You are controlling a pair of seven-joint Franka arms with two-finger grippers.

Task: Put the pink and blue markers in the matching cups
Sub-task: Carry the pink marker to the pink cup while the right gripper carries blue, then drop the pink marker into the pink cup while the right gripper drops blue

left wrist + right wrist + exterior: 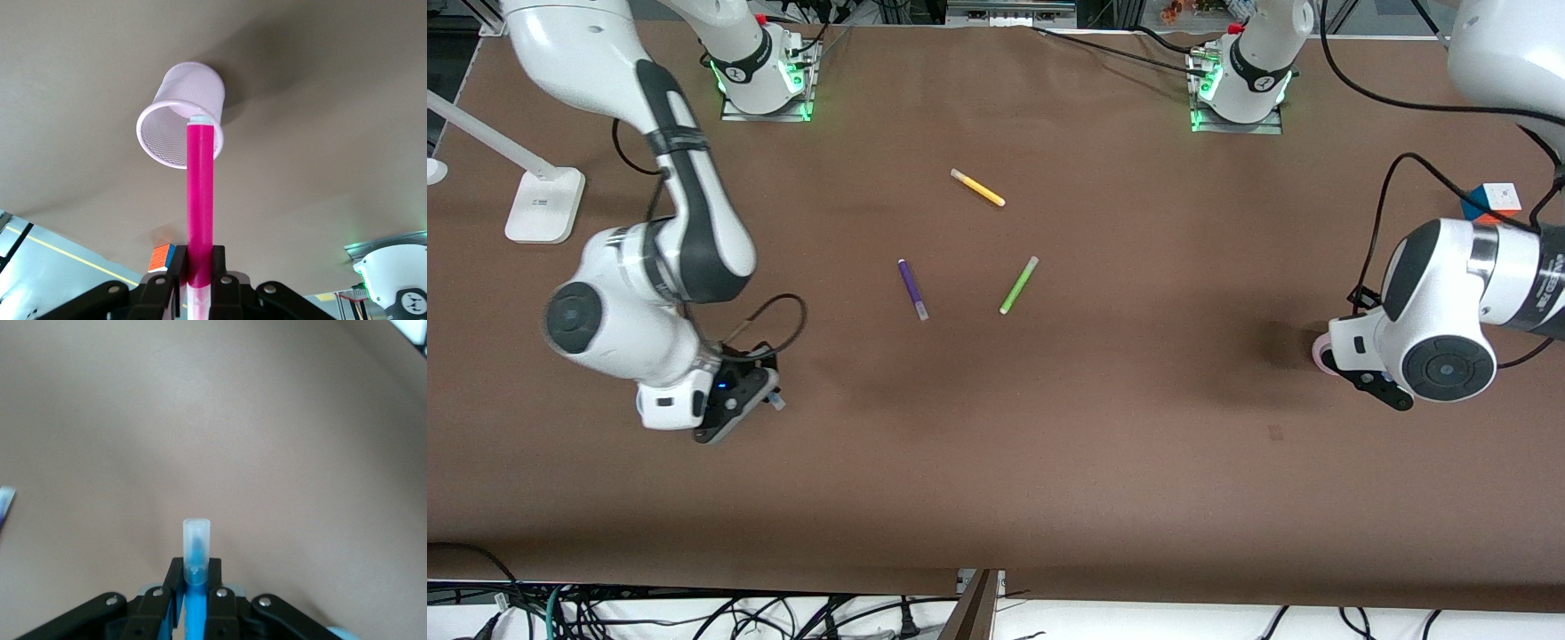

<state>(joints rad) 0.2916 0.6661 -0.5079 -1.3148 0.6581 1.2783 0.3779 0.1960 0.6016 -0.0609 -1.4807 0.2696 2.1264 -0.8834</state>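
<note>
Clearly legible writing: none; the white lamp base (543, 204) bears a small dark mark too tiny to read.
Right gripper (769, 396): well above the bench toward the right arm's end, clamped on the blue marker (195, 587), whose greyish clear cap (196, 540) sticks out past the fingers (175, 583); in the front view only that cap end peeks out beside the gripper.
Left gripper (199, 283): toward the left arm's end of the bench, closed around the pink marker (200, 200), which points at the mouth of the pink cup (183, 117).
Pink cup: mesh-walled, standing on the bench under the left arm, which hides most of it from the front camera; only a pale pink rim shows.
Blue cup: a pale blue sliver (343, 632) at the picture's edge in the right wrist view may be it; cannot tell.
Mid-bench clutter: purple pen (912, 289) and green pen (1018, 284) lying near each other, apart.
Farther: yellow pen (978, 188), nearer the edge with the arm bases.
Left arm's corner: a colour puzzle cube (1491, 204), partly hidden by the arm.
</note>
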